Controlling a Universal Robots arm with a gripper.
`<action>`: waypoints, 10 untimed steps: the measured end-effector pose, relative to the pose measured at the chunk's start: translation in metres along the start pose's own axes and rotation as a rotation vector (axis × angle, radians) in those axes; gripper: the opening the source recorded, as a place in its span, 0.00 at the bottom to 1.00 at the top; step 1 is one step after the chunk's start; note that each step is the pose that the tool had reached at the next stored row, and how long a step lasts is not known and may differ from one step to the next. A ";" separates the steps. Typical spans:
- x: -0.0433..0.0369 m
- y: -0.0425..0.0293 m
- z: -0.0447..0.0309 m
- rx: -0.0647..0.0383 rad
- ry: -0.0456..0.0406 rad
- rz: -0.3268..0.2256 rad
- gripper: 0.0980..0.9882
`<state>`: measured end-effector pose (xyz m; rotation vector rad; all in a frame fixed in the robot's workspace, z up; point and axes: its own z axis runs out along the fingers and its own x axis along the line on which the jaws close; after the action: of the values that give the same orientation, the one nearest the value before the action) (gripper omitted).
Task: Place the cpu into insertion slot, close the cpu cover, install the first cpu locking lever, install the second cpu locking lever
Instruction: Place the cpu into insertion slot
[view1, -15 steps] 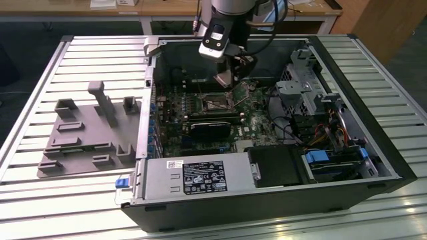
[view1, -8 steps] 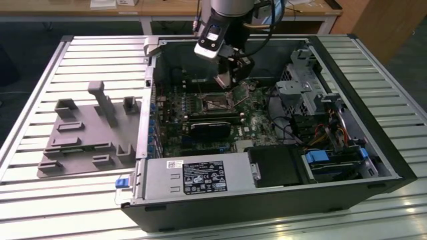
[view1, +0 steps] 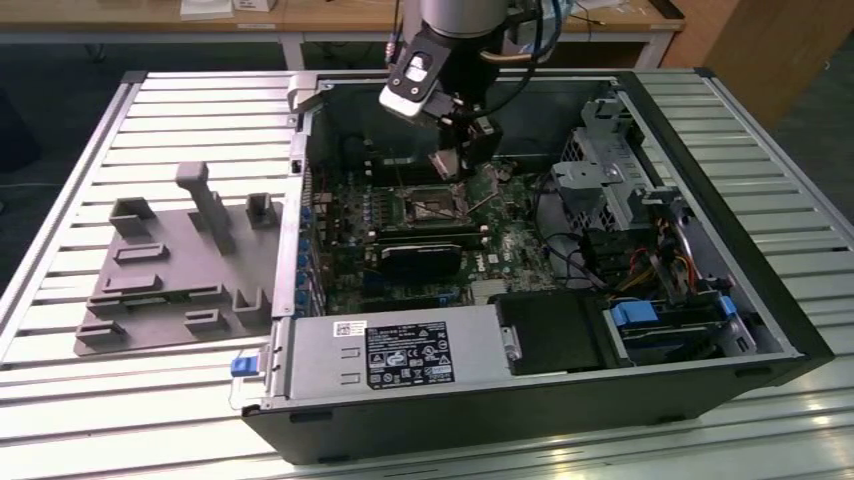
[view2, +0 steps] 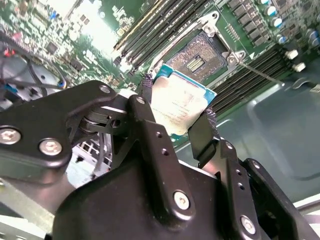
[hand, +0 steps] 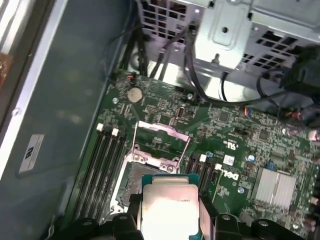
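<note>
Pinched by two edges in the shut jaws of the gripper (view2: 177, 102), just above the insertion slot (view2: 197, 57): the cpu (view2: 182, 112). Line up corners with the slot, hold level, lower slowly, no pushing. Steer clear of the cpu cover (hand: 162, 129), flipped open just beside the slot.

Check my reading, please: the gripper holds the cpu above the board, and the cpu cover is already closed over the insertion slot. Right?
Not quite. The gripper does hold the cpu above the board, but the cpu cover is open, swung back from the bare insertion slot, as the first wrist view shows.
</note>
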<state>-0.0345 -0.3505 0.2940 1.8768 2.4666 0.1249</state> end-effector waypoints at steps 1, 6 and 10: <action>0.0000 0.0000 0.0004 0.000 -0.0014 0.017 0.49; 0.0000 -0.0002 0.0022 -0.002 -0.0094 0.107 0.49; -0.0001 -0.0003 0.0037 -0.003 -0.0156 0.177 0.49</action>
<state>-0.0345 -0.3506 0.2903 2.0841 2.2849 0.1189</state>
